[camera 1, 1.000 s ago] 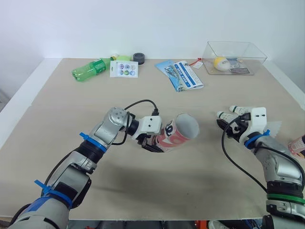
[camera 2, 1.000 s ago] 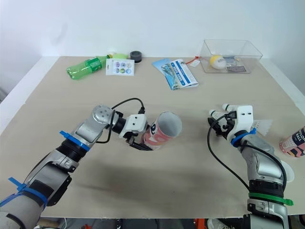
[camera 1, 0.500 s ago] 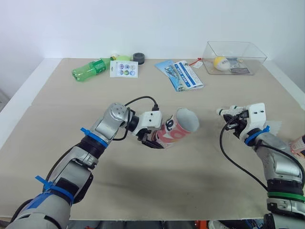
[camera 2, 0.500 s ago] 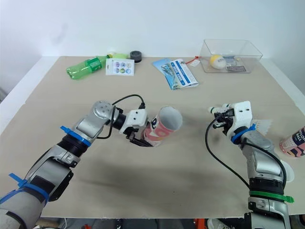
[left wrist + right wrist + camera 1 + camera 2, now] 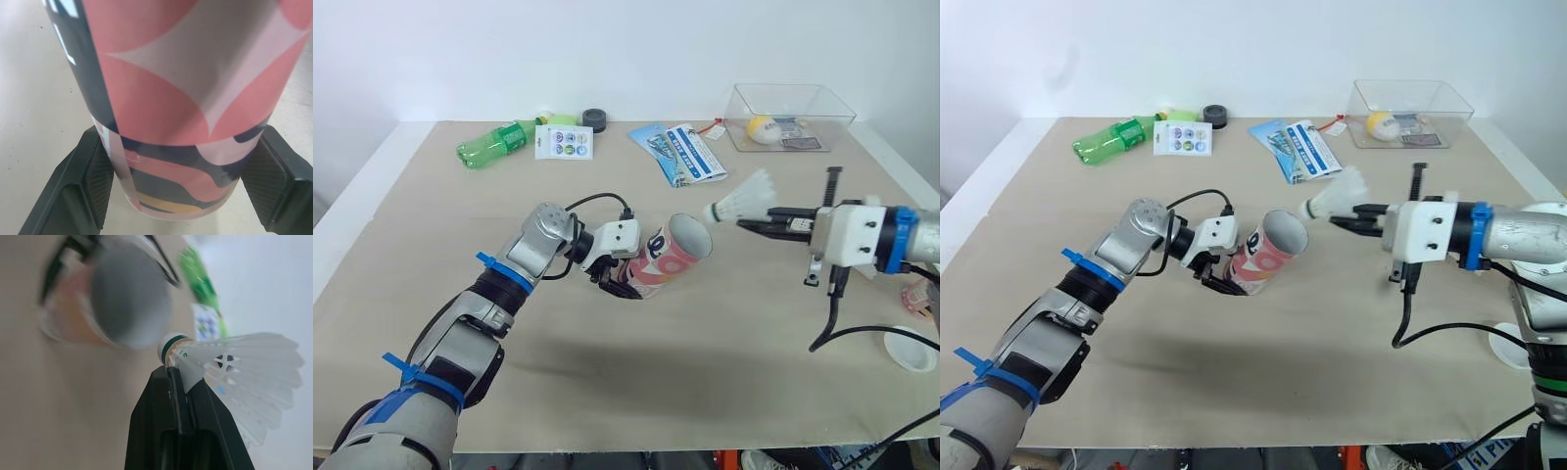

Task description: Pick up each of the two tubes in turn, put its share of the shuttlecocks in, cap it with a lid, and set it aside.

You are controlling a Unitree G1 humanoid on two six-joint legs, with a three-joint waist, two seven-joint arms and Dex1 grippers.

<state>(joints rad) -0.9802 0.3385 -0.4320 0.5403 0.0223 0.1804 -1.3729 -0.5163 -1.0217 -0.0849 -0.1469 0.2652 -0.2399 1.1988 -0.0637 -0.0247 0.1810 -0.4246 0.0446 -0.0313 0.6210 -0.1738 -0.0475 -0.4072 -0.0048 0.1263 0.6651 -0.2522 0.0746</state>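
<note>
A pink, white and navy tube is tilted above the table's middle, its open mouth facing right. My left gripper is shut on its lower end, with a black finger pressed to each side of the tube. My right gripper is shut on a white shuttlecock, held in the air just right of the tube's mouth with its cork end toward the opening. In the right wrist view the shuttlecock sits at the fingertips, with the tube's mouth beyond it. A second tube peeks in at the right edge.
A white lid lies near the table's right front. Along the back stand a green bottle, a sticker card, a black tape roll, a blue booklet and a clear box with a yellow ball.
My right gripper closed on a shuttlecock at the right of the table, lifted it and swung it left to the tube's mouth. The left gripper kept hold of the tube.
</note>
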